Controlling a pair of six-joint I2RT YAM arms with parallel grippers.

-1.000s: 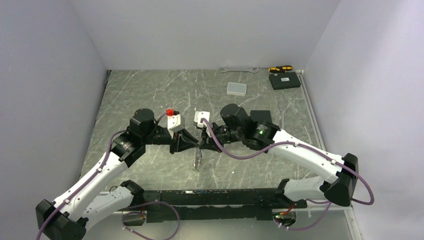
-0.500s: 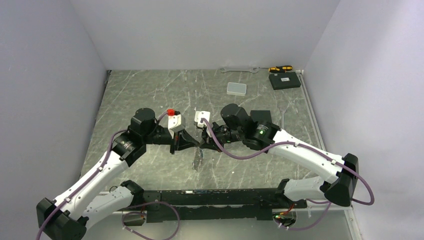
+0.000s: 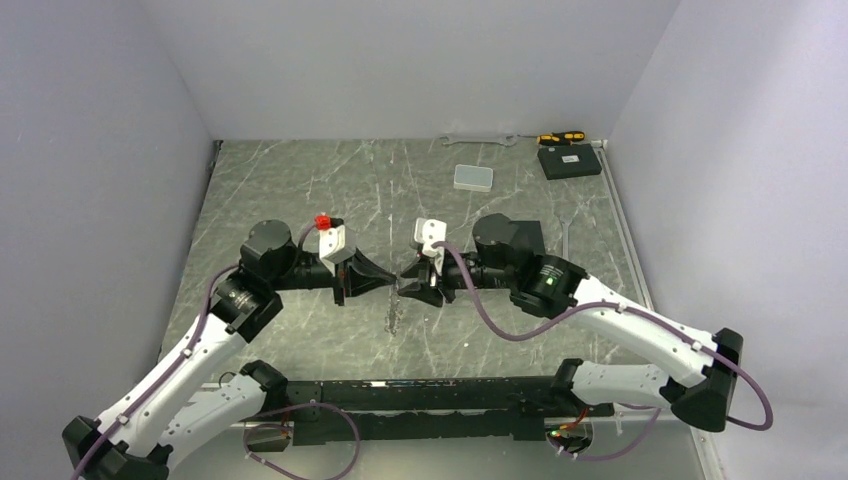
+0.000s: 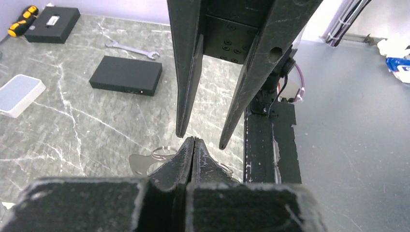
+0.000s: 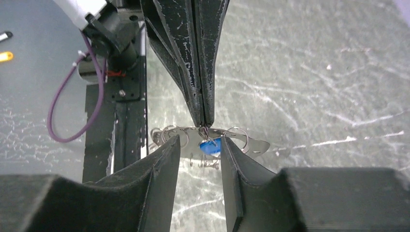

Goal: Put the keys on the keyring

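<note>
Left claw (image 5: pixel 203 122) is clamped fully shut, its tips aimed straight at the right claw (image 5: pixel 198 143). That one is spread open, with a finger set either side of those tips. A thin dark sliver can be seen at the shut tips, and the blue key (image 5: pixel 212 146) is found just under it, in the gap between the open fingers. Whether the key is actually pinched or just lying below can't be told, tbh.

Best guess is that a handover or re-grip is being set up. One claw is kept tight so the tiny thing is steadied, and the other is kept wide so it can be closed in around it.

The keyring (image 5: pixel 255 142) is held up in the air at the left claw's tips, right beneath where the claws meet and a bit to the near side. The plain metal key can't be picked out. Nothing looks threaded yet, so the fiddly part is probably ahead.
</note>
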